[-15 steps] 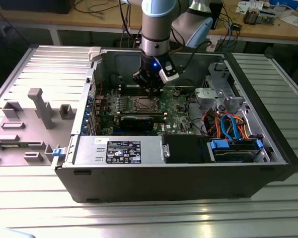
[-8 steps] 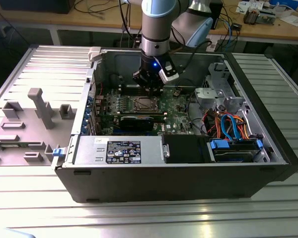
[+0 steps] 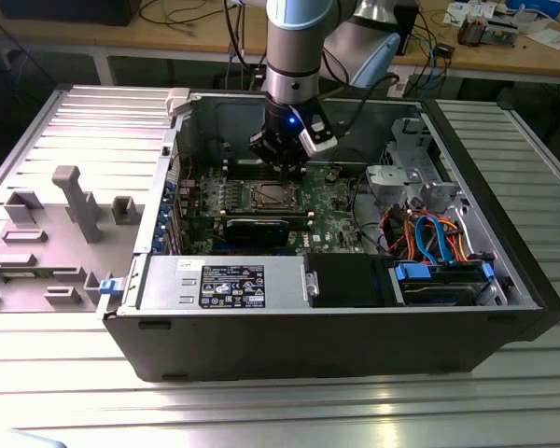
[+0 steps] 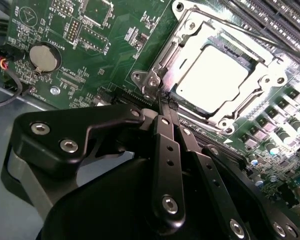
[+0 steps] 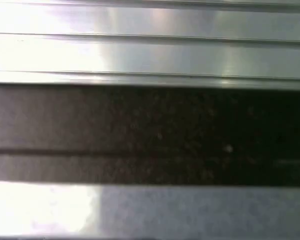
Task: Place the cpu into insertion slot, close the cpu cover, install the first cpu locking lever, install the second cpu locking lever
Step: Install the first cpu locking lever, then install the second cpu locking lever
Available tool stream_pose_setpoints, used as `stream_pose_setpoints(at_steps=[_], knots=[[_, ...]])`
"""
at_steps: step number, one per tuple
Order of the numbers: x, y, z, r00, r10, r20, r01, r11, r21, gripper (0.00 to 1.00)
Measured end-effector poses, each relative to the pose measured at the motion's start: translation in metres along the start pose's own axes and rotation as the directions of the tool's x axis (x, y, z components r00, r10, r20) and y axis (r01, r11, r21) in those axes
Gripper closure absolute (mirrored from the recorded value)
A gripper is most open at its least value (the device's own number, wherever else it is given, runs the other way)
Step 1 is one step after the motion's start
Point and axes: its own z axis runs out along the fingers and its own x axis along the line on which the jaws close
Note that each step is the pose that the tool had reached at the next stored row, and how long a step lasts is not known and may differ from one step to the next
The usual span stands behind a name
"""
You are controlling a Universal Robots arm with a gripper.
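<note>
Silver-grey and bright, the cpu (image 4: 217, 75) lies flat in the insertion slot (image 4: 242, 59), and we see the cpu cover (image 4: 190, 37) closed down around it as a metal frame, on the green motherboard (image 4: 105, 45). In the exterior view the socket sits toward the far middle of the open computer case (image 3: 261, 336), just below the arm. The gripper (image 4: 166, 102) has its fingers (image 4: 166, 150) pressed together with nothing between them, tips right at the cover's near corner beside a thin locking lever (image 4: 230, 22). A round coin battery (image 4: 43, 58) sits well apart.
</note>
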Motion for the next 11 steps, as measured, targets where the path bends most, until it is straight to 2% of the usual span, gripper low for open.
stream_pose_setpoints(at_steps=[3,5,11], knots=[[0.0,-0.0002,0.0,1.0,0.0,-0.0001,0.0,1.0,0.0001,0.89],[0.0001,-0.0041,-0.0002,1.0,0.0,-0.0001,0.0,1.0,0.0001,0.89],[0.0001,-0.0044,-0.0002,1.0,0.0,0.0,0.0,1.0,0.0001,0.89]])
